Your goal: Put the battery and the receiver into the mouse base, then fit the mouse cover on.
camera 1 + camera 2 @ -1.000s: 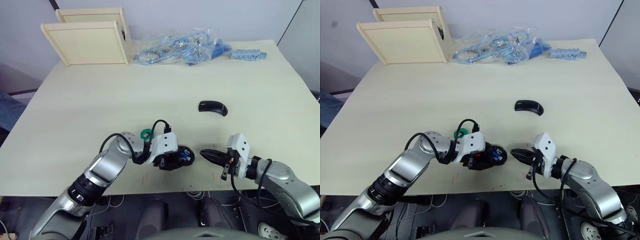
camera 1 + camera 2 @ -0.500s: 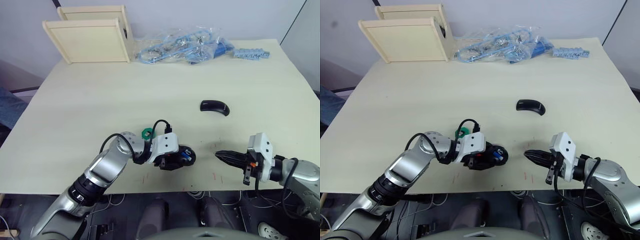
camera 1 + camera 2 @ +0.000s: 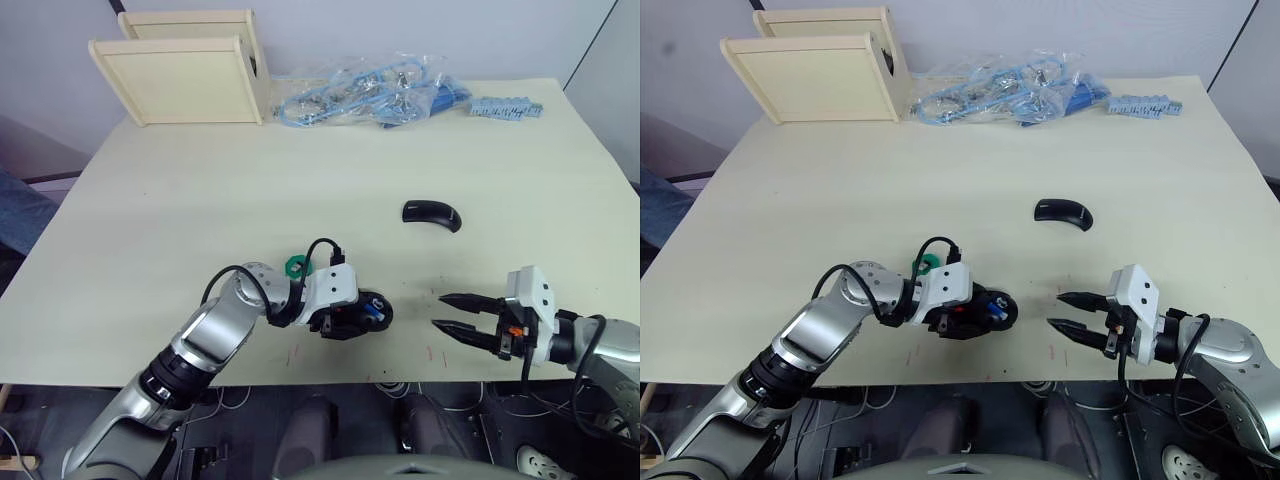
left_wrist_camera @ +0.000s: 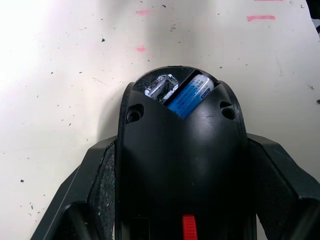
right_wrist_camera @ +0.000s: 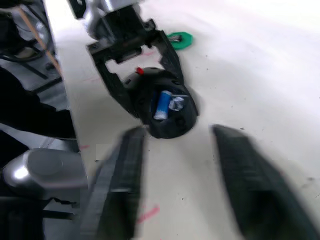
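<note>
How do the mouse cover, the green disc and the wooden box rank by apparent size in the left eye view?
1. wooden box
2. mouse cover
3. green disc
The box stands farthest away and looks largest regardless.

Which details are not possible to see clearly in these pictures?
- Receiver: in the left wrist view a silvery part sits beside the battery in the mouse base; too small to tell what it is.
- Lower part of the base: cut off by the edge of the left wrist view.
- Right end effector fingers: blurred in the right wrist view.
- Contents of the plastic bags: too small in the eye views.
</note>
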Tool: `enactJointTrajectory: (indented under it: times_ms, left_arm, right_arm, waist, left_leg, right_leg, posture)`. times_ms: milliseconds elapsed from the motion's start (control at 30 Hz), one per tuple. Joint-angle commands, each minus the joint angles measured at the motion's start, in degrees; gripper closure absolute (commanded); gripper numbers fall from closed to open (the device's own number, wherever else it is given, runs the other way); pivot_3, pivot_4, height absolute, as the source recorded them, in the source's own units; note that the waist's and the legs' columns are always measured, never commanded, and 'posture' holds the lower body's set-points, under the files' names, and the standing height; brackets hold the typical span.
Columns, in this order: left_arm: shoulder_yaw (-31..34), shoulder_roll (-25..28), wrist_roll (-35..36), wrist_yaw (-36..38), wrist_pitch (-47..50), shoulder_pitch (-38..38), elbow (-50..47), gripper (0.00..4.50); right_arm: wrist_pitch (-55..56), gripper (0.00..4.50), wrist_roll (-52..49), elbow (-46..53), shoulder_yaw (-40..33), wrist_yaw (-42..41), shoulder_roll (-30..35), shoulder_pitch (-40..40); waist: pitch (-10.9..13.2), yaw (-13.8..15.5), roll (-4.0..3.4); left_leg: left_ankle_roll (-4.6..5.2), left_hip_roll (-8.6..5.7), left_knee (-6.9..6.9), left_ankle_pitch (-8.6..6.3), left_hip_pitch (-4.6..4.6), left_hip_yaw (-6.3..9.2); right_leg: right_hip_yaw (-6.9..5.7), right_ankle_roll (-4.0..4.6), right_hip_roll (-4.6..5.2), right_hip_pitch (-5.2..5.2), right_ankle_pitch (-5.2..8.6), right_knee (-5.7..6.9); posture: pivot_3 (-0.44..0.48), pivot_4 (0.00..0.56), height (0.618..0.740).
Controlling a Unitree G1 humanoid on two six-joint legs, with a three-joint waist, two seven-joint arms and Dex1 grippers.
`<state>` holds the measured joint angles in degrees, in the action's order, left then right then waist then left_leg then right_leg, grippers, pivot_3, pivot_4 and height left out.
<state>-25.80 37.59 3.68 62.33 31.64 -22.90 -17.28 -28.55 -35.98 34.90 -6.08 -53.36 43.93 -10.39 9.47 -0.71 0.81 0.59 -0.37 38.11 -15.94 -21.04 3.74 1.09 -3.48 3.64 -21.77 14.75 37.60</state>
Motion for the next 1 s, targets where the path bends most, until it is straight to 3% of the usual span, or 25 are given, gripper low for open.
enactJointTrajectory:
  times_ms: [33,133,167,267,533,767,1000]
  left_arm:
    - [-0.5,-0.1,0.1,0.2,-0.3,0.1,0.2,1.56]
    - [0.2,-0.4,1.0,0.2,0.2,0.1,-0.2,1.56]
    - [0.7,-0.5,1.5,0.2,0.5,0.1,-0.5,0.76]
    - [1.6,-0.1,2.5,0.3,0.8,0.3,-1.6,0.03]
    - [7.3,2.9,7.2,0.8,1.0,2.4,-5.4,0.03]
    - [25.0,6.8,18.7,-0.1,2.6,13.6,-11.8,0.03]
    - [42.8,4.8,28.6,-6.6,7.7,25.6,-16.5,0.03]
  right_arm:
    - [1.8,0.05,-1.7,1.8,-3.4,-2.1,1.1,-0.9]
    - [2.2,0.05,-1.7,2.1,-4.1,-2.8,1.2,-1.6]
    - [2.4,0.00,-1.7,2.1,-4.2,-2.9,1.2,-1.8]
    - [3.1,0.00,-1.1,1.9,-4.4,-3.1,1.1,-2.3]
    - [4.7,0.00,-0.4,1.2,-4.4,-3.5,1.0,-3.1]
    - [8.8,0.00,1.9,1.5,-5.2,-3.0,0.0,-3.7]
    - [11.7,0.00,-1.7,0.0,-7.1,-5.9,-1.9,-3.5]
  waist:
    - [0.0,0.0,0.00]
    - [0.0,0.0,0.00]
    - [0.0,0.0,0.00]
    - [0.2,0.0,0.07]
    - [0.6,0.1,0.16]
    - [0.7,0.1,0.18]
    - [0.7,0.1,0.17]
  left_leg:
    - [0.00,0.00,0.00,0.00,-0.01,0.00]
    - [0.00,0.00,0.01,0.00,0.00,0.00]
    - [0.00,0.00,0.01,0.00,-0.01,0.01]
    - [0.00,0.01,0.02,0.00,-0.05,0.03]
    - [0.00,0.11,0.04,0.00,-0.14,0.06]
    - [-0.01,0.30,0.15,0.00,-0.69,0.02]
    - [-0.02,0.31,0.21,0.01,-0.86,-0.01]
  right_leg:
    - [0.00,0.00,0.00,0.00,0.00,0.00]
    - [0.00,-0.01,0.01,0.00,0.00,-0.01]
    - [-0.01,-0.01,0.00,0.00,0.00,-0.01]
    - [-0.03,-0.01,0.01,-0.02,0.00,-0.01]
    - [-0.06,0.01,0.01,-0.09,-0.01,0.00]
    - [-0.05,0.03,0.01,-0.69,-0.02,0.10]
    - [0.00,0.03,0.04,-0.88,-0.03,0.16]
  posture:
    - [0.000,0.150,0.740]
    - [0.000,0.150,0.740]
    - [0.000,0.150,0.740]
    - [0.000,0.150,0.740]
    - [0.000,0.150,0.740]
    - [0.000,0.150,0.740]
    - [0.000,0.150,0.740]
